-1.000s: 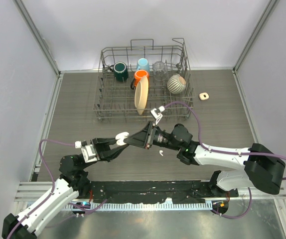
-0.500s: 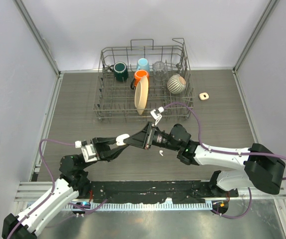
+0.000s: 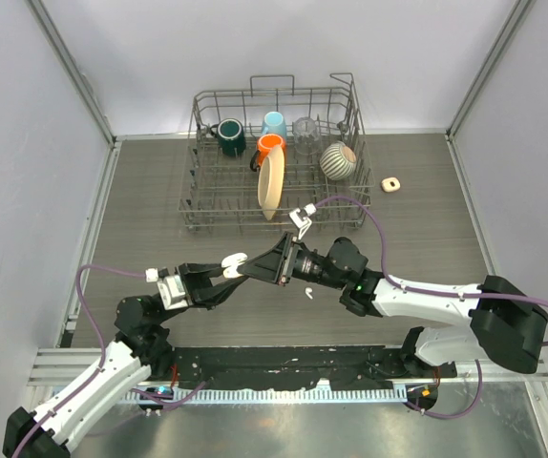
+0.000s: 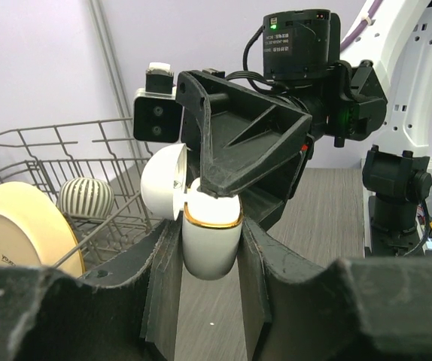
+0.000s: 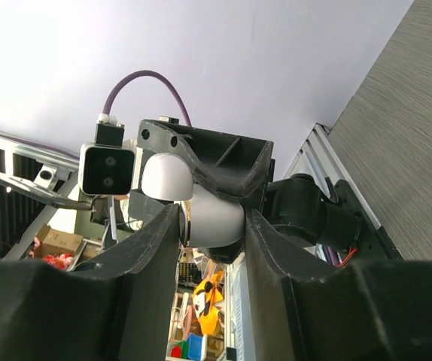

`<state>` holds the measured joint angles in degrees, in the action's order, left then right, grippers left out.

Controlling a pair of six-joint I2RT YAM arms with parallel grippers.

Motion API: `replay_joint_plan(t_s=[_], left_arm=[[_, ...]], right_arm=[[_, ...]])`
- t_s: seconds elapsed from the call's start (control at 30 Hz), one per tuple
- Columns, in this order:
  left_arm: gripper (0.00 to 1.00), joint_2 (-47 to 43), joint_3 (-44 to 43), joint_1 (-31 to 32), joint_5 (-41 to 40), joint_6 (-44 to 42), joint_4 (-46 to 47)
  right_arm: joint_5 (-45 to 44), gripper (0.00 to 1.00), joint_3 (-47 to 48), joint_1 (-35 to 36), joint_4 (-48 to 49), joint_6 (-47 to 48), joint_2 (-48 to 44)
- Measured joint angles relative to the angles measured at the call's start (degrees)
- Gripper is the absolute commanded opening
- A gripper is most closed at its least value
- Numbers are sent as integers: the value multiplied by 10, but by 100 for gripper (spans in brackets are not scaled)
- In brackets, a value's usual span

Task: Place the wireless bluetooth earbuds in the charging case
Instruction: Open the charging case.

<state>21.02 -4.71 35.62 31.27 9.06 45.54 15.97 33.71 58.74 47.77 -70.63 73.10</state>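
Between the left pincer [image 4: 208, 226] fingers sits the open charging case [image 4: 211, 254].

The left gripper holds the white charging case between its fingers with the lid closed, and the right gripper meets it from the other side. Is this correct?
Not quite: the lid is open, not closed. The left wrist view shows the left gripper clamping the charging case, with its lid hinged back off the gold-rimmed opening. The right gripper does meet it from the other side.

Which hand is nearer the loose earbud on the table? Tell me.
Right. The right hand sits just up-left of the loose earbud; the left hand is farther left.
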Motion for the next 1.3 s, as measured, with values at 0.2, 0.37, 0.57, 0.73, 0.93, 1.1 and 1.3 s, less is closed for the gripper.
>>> replay_joint_plan(t_s=[0.2,0.37,0.57,0.73,0.93,1.1,1.3], left_arm=[[25,0,0,0,1,0,-1],[32,0,0,0,2,1,-1],[34,0,0,0,2,2,-1],[34,0,0,0,1,6,0],[33,0,0,0,0,9,0],[37,0,0,0,0,10,1],[33,0,0,0,0,11,6]], right_arm=[[-1,1,-6,0,13,-1,-1],[0,1,-6,0,15,-3,-1],[0,1,-6,0,15,-5,-1],[0,1,-6,0,15,-7,-1],[0,1,-6,0,15,-7,-1],[0,1,-6,0,15,-9,-1],[0,1,-6,0,15,-9,-1]])
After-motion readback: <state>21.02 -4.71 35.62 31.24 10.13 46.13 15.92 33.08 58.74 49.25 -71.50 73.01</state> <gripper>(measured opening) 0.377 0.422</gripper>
